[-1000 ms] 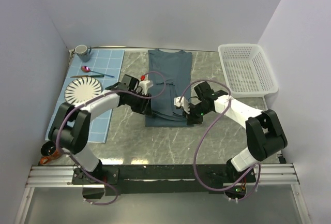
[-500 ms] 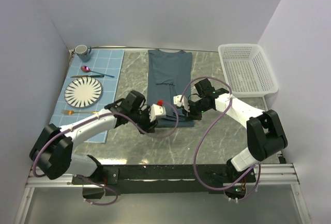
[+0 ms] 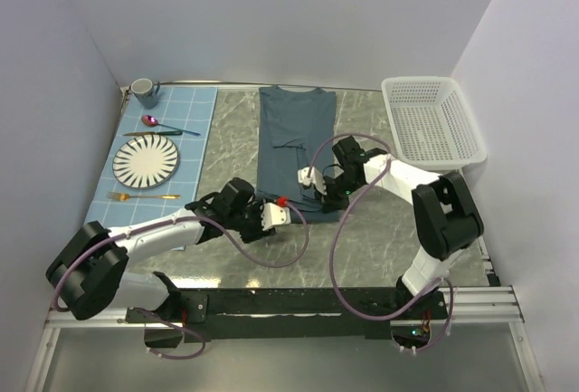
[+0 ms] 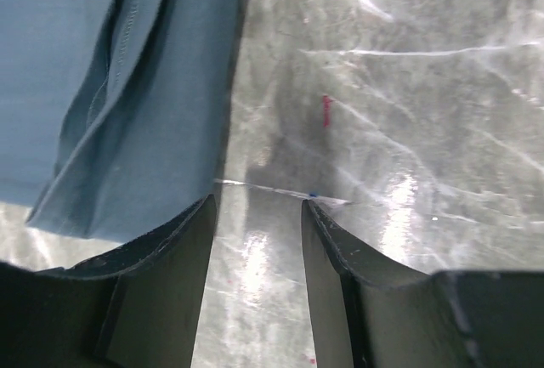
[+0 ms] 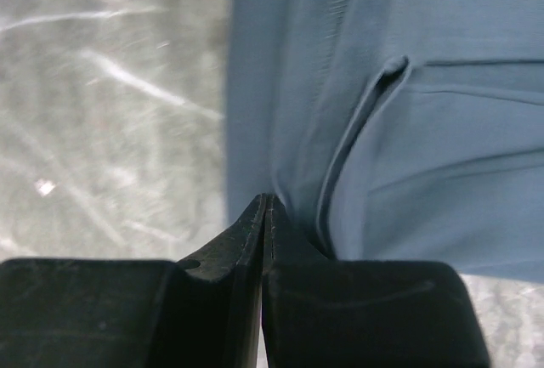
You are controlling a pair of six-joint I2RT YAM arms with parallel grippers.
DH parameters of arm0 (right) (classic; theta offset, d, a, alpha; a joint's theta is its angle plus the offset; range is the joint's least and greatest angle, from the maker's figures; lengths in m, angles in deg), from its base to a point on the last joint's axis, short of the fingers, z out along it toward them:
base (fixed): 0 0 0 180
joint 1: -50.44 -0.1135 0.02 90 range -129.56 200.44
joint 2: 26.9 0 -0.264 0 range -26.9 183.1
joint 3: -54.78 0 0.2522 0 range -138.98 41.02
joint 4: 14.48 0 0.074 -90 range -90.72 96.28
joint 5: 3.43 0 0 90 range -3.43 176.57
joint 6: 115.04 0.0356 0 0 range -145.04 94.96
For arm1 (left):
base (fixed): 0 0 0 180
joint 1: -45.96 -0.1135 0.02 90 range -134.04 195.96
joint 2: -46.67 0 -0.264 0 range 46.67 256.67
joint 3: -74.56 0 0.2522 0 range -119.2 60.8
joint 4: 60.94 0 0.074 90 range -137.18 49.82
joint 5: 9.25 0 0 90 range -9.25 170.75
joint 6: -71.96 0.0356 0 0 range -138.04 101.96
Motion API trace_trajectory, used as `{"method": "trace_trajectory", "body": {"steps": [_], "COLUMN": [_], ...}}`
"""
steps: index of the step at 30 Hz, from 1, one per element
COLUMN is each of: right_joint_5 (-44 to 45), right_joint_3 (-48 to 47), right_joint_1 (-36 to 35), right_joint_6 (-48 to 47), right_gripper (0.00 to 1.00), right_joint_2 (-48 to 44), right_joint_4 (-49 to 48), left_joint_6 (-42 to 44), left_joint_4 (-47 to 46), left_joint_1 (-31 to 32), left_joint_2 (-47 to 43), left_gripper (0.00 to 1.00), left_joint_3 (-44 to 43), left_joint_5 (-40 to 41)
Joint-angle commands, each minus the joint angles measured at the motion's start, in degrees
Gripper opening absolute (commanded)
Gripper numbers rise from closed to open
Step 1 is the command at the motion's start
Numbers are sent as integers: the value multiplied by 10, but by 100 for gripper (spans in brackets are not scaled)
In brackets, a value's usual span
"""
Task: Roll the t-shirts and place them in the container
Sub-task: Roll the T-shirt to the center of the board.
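Both claws at the near hem of the t-shirt, roll not yet begun.

My left claw is about half open, low over the bare table. It grasps nothing, and one finger sits just at the hem's edge. The t-shirt lies in the middle of the table as a long folded strip, collar at the far end and hem nearest me. My right claw is clenched tight with its tips on the cloth by the near right corner. I see no cloth caught between them. To start well, I judge I should bring the left claw onto the hem, open the right, and pinch both corners equally deep. Then I'd lift only slightly and turn the hem over evenly toward the collar. A lopsided grip would likely skew the roll.
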Motion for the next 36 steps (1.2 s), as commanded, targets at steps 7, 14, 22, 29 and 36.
{"method": "trace_trajectory", "body": {"steps": [7,14,22,29,36], "right_joint_5": [15,-12,-26,-19,11], "right_joint_3": [-83,-32,122,232,317], "right_joint_1": [27,43,43,16,-8], "right_joint_6": [119,51,-14,-92,-179], "right_gripper": [3,18,49,58,66], "right_joint_2": [33,-49,-178,-264,-271], "right_joint_4": [-53,-36,-84,-195,-301], "left_joint_6": [23,70,107,128,145], "left_joint_4": [-62,-71,-106,-129,-155], "left_joint_1": [1,-3,-5,-4,-2], "left_joint_2": [-33,-8,22,44,62], "left_gripper": [52,52,53,53,52], "left_joint_3": [13,14,33,43,59], "left_joint_5": [23,29,46,56,65]}}
